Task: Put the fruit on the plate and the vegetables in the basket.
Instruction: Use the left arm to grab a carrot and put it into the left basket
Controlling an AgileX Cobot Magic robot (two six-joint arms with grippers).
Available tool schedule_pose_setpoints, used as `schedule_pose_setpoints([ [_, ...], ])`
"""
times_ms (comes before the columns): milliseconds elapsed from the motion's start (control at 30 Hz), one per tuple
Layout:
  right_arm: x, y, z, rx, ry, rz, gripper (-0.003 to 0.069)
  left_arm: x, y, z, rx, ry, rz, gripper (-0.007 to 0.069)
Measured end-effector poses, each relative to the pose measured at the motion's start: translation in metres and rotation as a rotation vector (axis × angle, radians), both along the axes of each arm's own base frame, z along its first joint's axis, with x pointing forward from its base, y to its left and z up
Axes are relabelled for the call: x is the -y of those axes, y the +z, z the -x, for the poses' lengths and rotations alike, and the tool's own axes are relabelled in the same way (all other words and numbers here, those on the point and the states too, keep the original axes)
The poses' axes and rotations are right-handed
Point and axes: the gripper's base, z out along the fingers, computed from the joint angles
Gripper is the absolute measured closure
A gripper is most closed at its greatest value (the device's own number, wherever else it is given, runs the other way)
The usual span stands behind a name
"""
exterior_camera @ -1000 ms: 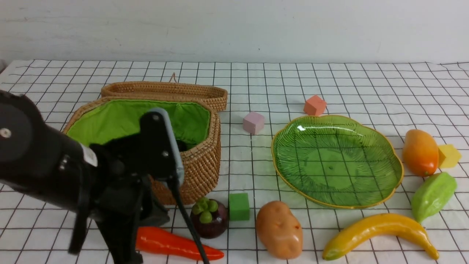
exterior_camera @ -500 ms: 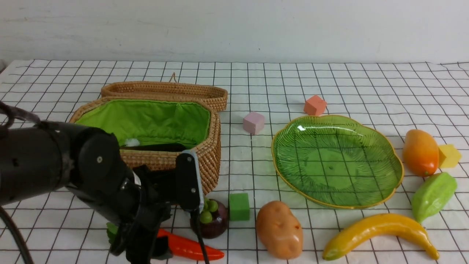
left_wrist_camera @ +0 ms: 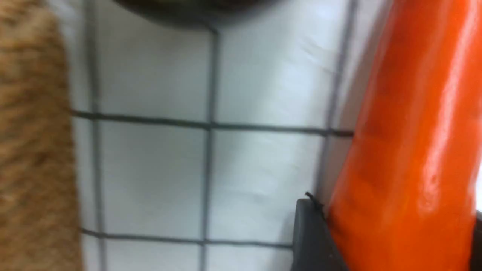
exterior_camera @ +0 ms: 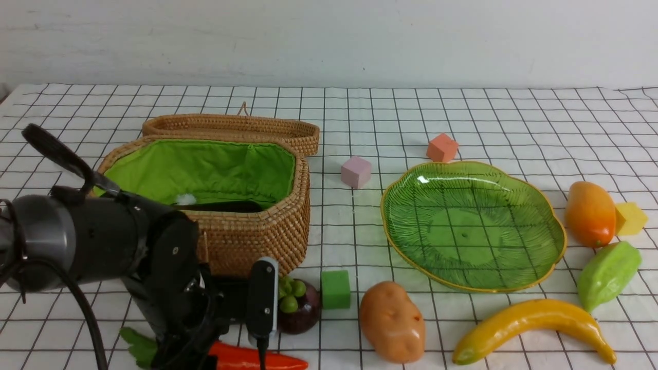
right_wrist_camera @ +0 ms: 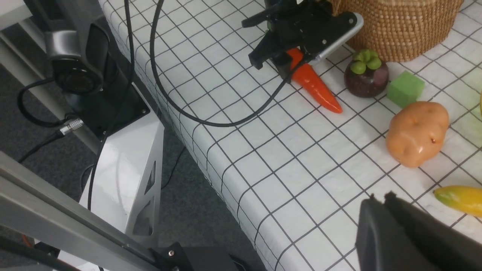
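The carrot lies just in front of the basket; left gripper straddles its thick end, can't tell if it's squeezing; looks light, stiff, glossy-slippery, so I'd grip the fat part, not the taper.

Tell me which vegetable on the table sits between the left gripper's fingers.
The orange carrot: the left gripper straddles it, while the potato and green gourd lie untouched farther right.
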Motion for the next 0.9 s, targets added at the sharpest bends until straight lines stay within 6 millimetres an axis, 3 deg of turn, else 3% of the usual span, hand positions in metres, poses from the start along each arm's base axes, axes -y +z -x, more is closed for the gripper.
schedule_pose_setpoints([
  [133,0.000,0.000,0.000,0.000,0.000,0.000,0.0621,-0.004,0.013,0.008,-0.022,0.006,-0.010,0.0245],
  [300,0.000,0.002,-0.002,0.017,-0.012,-0.018,0.0620,-0.013,0.086,0.023,0.128,0.092,0.077,0.0245],
  [333,0.000,0.002,-0.002,0.020,-0.015,-0.021,0.0620,-0.013,0.090,0.024,0.140,0.094,0.081,0.0245],
  [367,-0.001,0.006,-0.005,0.053,-0.038,-0.054,0.0618,-0.015,0.113,0.024,0.226,0.106,0.111,0.0245],
  [400,-0.001,0.009,-0.008,0.081,-0.058,-0.083,0.0617,-0.018,0.134,0.023,0.322,0.105,0.126,0.0245],
  [467,-0.001,0.013,-0.010,0.112,-0.080,-0.115,0.0614,-0.019,0.147,0.020,0.393,0.098,0.126,0.0245],
  [500,-0.001,0.018,-0.014,0.154,-0.110,-0.158,0.0613,-0.021,0.163,0.010,0.505,0.085,0.108,0.0245],
  [600,-0.001,0.024,-0.017,0.203,-0.145,-0.208,0.0613,-0.022,0.172,-0.006,0.601,0.098,0.093,0.0245],
  [667,0.000,0.029,-0.020,0.245,-0.176,-0.251,0.0613,-0.026,0.173,-0.032,0.664,0.155,0.086,0.0245],
  [800,0.000,0.031,-0.021,0.261,-0.187,-0.267,0.0609,-0.032,0.157,-0.070,0.658,0.258,0.070,0.0245],
  [900,0.000,0.030,-0.021,0.246,-0.183,-0.261,0.0606,-0.030,0.145,-0.082,0.643,0.254,0.052,0.0245],
])
